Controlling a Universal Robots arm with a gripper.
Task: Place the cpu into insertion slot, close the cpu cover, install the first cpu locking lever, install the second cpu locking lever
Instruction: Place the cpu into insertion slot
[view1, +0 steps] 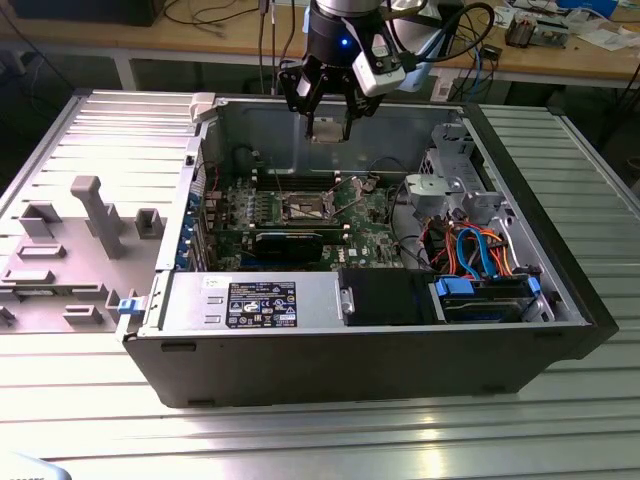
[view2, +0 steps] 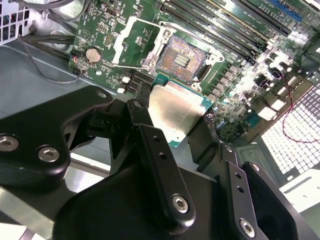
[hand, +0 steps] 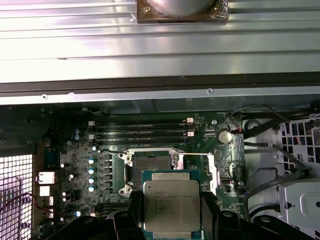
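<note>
Gripper (view1: 328, 122) is hanging over the open computer case (view1: 350, 370), clenching the cpu (view2: 175, 110) by its edges, clear above the board. Insertion slot (view2: 180, 59) is lying bare, the cpu cover (view2: 131, 42) standing open beside it. Memory slots (hand: 142, 132), coin battery (view2: 93, 54) and cables (view1: 470, 250) are crowding around.

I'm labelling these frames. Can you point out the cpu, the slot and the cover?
cpu (hand: 171, 205), first wrist view, middle of its metal top.
slot (view2: 182, 60), second wrist view, its dark centre.
cover (view2: 122, 36), second wrist view, one bar of its frame.
</note>
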